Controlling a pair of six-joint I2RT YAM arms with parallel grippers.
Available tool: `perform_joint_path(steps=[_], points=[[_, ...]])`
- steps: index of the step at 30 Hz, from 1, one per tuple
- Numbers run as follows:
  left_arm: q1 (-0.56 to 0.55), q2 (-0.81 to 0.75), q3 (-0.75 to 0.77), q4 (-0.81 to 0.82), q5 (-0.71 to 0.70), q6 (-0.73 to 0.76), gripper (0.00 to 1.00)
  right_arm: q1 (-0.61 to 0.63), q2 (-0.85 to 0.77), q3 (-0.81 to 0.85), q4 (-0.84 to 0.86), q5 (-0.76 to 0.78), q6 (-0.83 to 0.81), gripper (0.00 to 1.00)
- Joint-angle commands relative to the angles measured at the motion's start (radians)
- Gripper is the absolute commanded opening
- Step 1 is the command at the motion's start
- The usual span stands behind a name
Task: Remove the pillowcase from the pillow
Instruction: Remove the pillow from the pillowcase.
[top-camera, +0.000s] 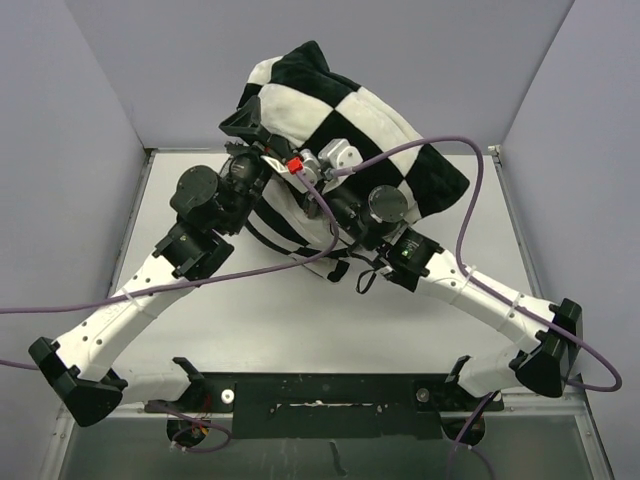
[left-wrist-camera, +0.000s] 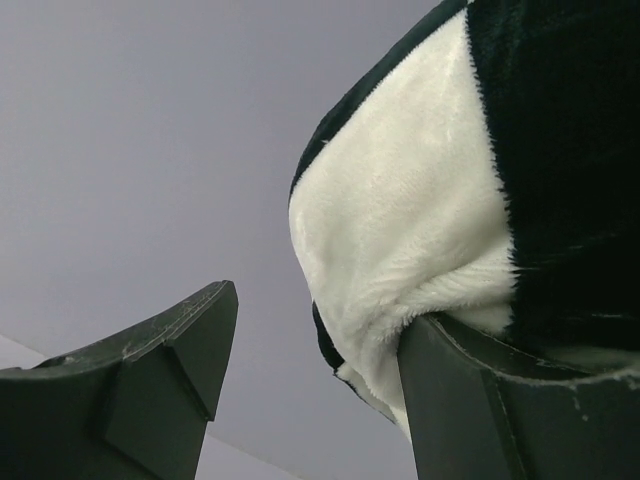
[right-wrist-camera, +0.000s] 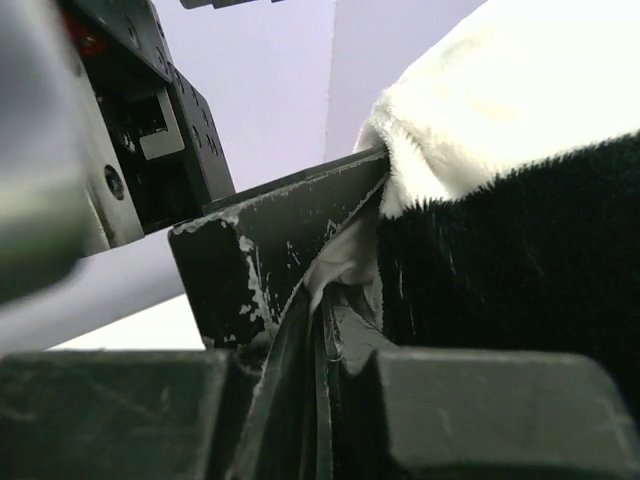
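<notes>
Left jaws gape wide beside the pillowcase (top-camera: 385, 115); right jaws clamp its edge.

Both arms reach forward and converge on the pillowcase (top-camera: 400, 120). The left gripper (left-wrist-camera: 320, 330) rises at its left edge, jaws spread wide (fabric brushing one finger); the right gripper (right-wrist-camera: 345, 255), just beside, pinches its fabric tight.

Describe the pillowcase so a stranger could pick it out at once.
At the far side of the table, where the left arm and right arm converge, a bulky soft mound rises. That is the pillowcase: plush fabric in large black-and-white checkerboard squares, the only patterned thing in view.
</notes>
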Motion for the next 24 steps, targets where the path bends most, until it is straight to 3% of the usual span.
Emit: perform_joint_path(steps=[1, 11, 18, 21, 24], points=[[-0.035, 0.029, 0.144, 0.414, 0.035, 0.055, 0.61, 0.063, 0.001, -0.126, -0.105, -0.105, 0.041, 0.0], [0.113, 0.064, 0.338, 0.236, -0.008, -0.134, 0.6, 0.065, -0.207, -0.359, -0.104, -0.022, 0.062, 0.0], [0.118, 0.028, 0.361, 0.094, 0.021, -0.178, 0.6, 0.065, -0.247, -0.36, -0.16, 0.04, 0.031, 0.0], [0.117, 0.02, 0.418, -0.032, 0.027, -0.227, 0.58, 0.065, -0.254, -0.356, -0.169, 0.071, 0.023, 0.0], [0.114, 0.007, 0.503, -0.238, 0.078, -0.318, 0.49, 0.065, -0.244, -0.336, -0.164, 0.089, 0.01, 0.0]])
